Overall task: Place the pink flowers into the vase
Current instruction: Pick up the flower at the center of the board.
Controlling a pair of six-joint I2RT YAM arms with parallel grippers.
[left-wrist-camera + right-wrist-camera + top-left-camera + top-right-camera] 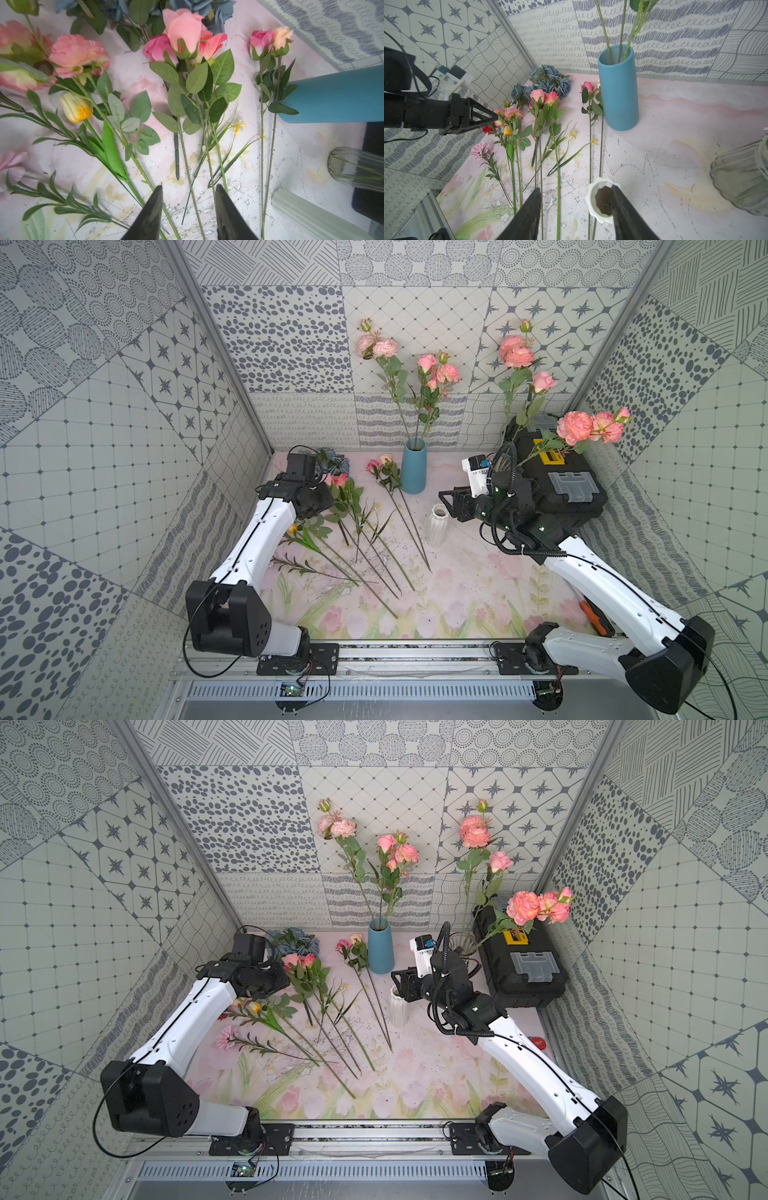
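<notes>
Both arms reach forward from 6 o'clock over the floral mat (457,593). At 10 o'clock the left gripper (189,187) hovers with jaws parted and empty above loose stems on the mat, pink flowers (79,54) among them. At 2 o'clock the right gripper (576,188) is also parted and empty, one finger across the mouth of the white ribbed vase (590,197). Farther back at 12 o'clock, the blue vase (413,472) holds more pink stems. Others stand in a glass vase (461,944) beside the black toolbox (573,485).
</notes>
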